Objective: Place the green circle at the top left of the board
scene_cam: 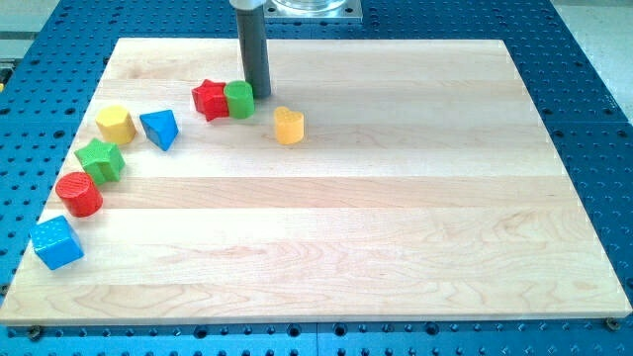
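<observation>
Left of the green circle (238,99), a blue cube (56,243), red cylinder (79,194), green star (101,159), yellow block (116,125) and blue triangle (159,129) are curving along the wooden board (396,247), while a red star (210,99) is touching it. My tip (259,95), a bare rod grasping nothing, is pressing against its right edge. Light, rigid and likely slippery, it is probably needing a centred push on its right side.
</observation>
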Controlling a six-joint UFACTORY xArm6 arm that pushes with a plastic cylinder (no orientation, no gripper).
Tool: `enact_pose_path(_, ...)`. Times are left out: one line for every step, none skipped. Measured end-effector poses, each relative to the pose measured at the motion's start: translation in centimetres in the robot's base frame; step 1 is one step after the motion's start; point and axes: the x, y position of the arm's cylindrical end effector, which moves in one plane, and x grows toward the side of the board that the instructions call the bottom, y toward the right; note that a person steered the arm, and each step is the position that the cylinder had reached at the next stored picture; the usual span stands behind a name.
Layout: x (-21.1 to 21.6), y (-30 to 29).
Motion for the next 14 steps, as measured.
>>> enact_pose_path(3.5,0.8)
enact_pose_path(6.4,1.8)
enact_pose_path(6.7,-1.6)
enact_pose_path(7.1,-4.3)
enact_pose_path(4.4,1.1)
enact_pose_path(-0.6,1.0)
enact_pose_path(4.3,2.3)
enact_pose_path(6.6,1.1)
enact_pose_path(6.7,-4.9)
enact_pose_path(4.1,-6.4)
enact_pose_path(0.8,-3.5)
enact_pose_path(2.5,-1.9)
enact_pose_path(5.1,-2.6)
enact_pose_path(1.9,2.3)
